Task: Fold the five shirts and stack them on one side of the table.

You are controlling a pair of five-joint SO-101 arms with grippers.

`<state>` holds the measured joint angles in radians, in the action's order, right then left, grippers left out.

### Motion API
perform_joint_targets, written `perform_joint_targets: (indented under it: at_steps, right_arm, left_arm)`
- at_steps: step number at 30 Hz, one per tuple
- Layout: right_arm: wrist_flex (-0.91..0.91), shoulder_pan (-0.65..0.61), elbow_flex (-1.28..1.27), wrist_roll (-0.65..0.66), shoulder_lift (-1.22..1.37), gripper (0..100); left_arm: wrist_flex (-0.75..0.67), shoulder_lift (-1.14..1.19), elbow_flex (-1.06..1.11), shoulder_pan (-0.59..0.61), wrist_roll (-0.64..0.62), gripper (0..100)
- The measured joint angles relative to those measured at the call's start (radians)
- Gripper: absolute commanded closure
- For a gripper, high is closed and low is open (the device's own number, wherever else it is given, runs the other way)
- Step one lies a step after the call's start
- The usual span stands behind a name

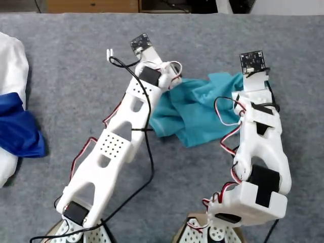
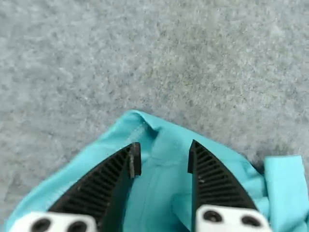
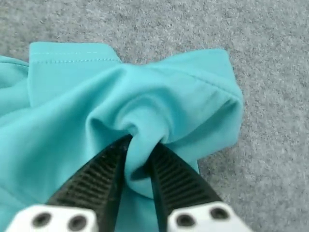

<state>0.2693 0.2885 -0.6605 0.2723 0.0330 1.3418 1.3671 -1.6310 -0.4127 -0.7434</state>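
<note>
Teal shirt (image 1: 195, 114) bunched mid-table, strung btwn both arms, long axis approx. side to side.
At its right end the right pincer (image 3: 141, 147) is clamped on a pinched-up fold; the left pincer (image 2: 163, 157) hangs open just over the left end's edge, cloth under the gap but not gripped — so the left arm is nearer the free edge, prob. the next grab. Blue shirt (image 1: 17, 129) and white shirt (image 1: 10, 66) lie together at the table (image 1: 76, 55) edge, far left.
</note>
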Motion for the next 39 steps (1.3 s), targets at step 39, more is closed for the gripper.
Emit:
perform_joint_targets:
  at_steps: [39]
  right_arm:
    - [0.005,0.055,0.003,-0.008,-0.003,97.2]
  left_arm:
    - [0.057,-0.078,0.0,0.015,0.072,98]
